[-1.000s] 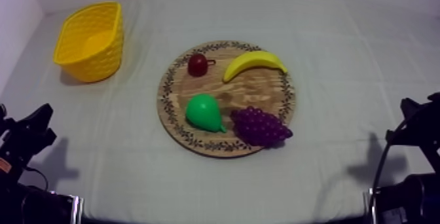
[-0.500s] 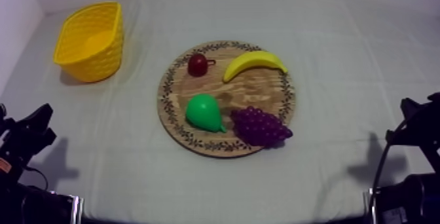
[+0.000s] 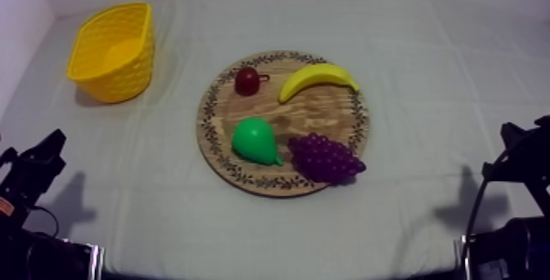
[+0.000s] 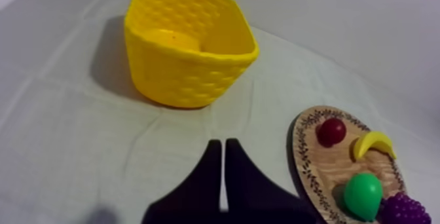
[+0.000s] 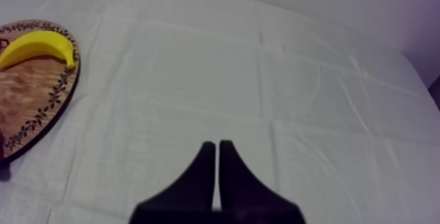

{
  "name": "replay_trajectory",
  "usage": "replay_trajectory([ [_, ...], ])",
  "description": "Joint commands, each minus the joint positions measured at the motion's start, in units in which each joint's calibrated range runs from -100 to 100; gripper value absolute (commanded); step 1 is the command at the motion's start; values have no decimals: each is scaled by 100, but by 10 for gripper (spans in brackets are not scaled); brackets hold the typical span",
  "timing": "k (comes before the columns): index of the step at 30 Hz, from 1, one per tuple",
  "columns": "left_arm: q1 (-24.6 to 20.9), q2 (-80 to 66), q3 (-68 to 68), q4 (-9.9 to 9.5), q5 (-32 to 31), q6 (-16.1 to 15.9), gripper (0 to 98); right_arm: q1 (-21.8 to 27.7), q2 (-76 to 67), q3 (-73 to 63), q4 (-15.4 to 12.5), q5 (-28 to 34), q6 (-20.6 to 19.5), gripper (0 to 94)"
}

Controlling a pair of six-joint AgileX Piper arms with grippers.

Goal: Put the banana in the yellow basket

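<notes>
The curved yellow toy banana (image 3: 317, 79) lies at the far edge of the round wooden board with the patterned rim (image 3: 327, 118), well apart from the yellow lattice basket (image 3: 114, 50). Expect it to be light, stiff and smooth, so take hold across its thick middle. Your left gripper (image 4: 219, 143) and right gripper (image 5: 213, 144) both sit closed to a narrow wedge, holding nothing.

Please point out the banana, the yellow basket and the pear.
banana (image 3: 316, 77), top view, middle of its curve.
yellow basket (image 3: 119, 88), top view, its front wall.
pear (image 3: 253, 140), top view, its wide body.
</notes>
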Motion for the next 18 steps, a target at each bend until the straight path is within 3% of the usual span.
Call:
replay_trajectory([
  [1, 0, 0, 7, -2, -11, -35, 1, 0, -2, -3, 1, -1, -2, 3],
  [18, -51, 0, 22, 9, -56, -168, 1, 0, -2, -3, 1, -1, -2, 3],
])
